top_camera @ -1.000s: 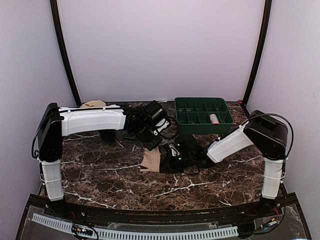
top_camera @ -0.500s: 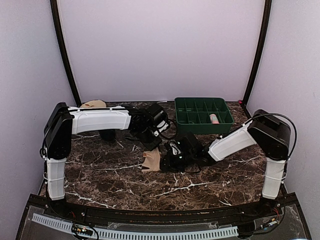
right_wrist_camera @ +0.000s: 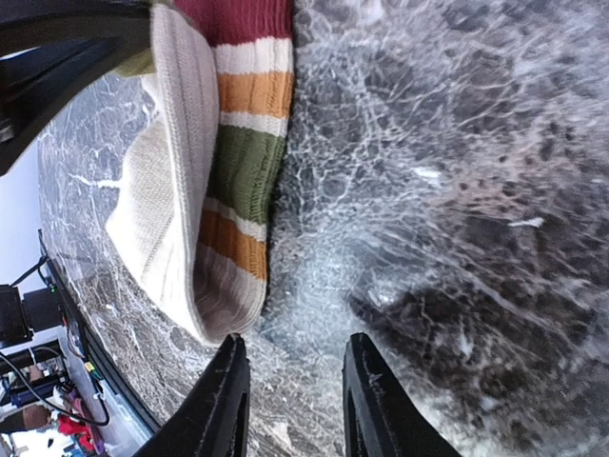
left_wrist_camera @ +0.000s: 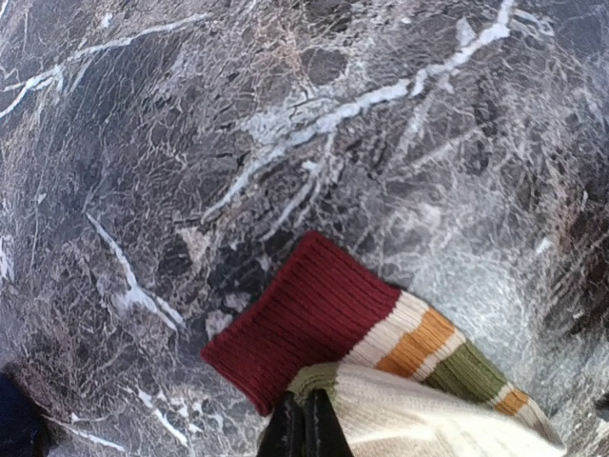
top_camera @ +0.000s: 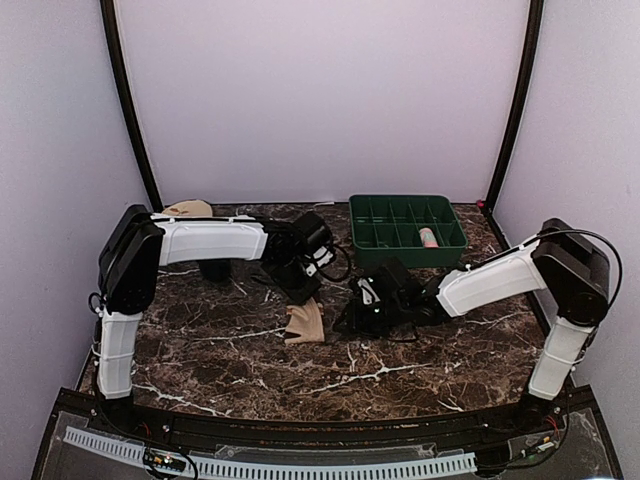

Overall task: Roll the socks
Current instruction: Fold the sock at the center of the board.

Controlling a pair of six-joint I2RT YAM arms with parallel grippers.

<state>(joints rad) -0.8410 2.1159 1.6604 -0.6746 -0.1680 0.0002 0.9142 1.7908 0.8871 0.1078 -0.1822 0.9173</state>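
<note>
Count: two arms, one striped sock [top_camera: 305, 322], one green tray [top_camera: 405, 198], and one pink bundle [top_camera: 428, 237] in a near-row compartment of the tray.
Sock: dark red cuff, then cream, orange and olive bands, and a cream body. It lies mid-table with one cream edge lifted.
Left gripper [left_wrist_camera: 304, 430]: jaws pinched tight on that cream edge.
Right gripper [right_wrist_camera: 290, 381]: jaws parted with nothing between them, just beside the sock's fold.
Surface: dark brown marble table [top_camera: 230, 360] with white veins.
Room: pale lilac walls [top_camera: 320, 100].

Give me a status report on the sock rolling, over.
Left gripper shut on the striped sock, at its cream edge. Right gripper open, empty, beside it. Green tray at the back, not in the way.
</note>
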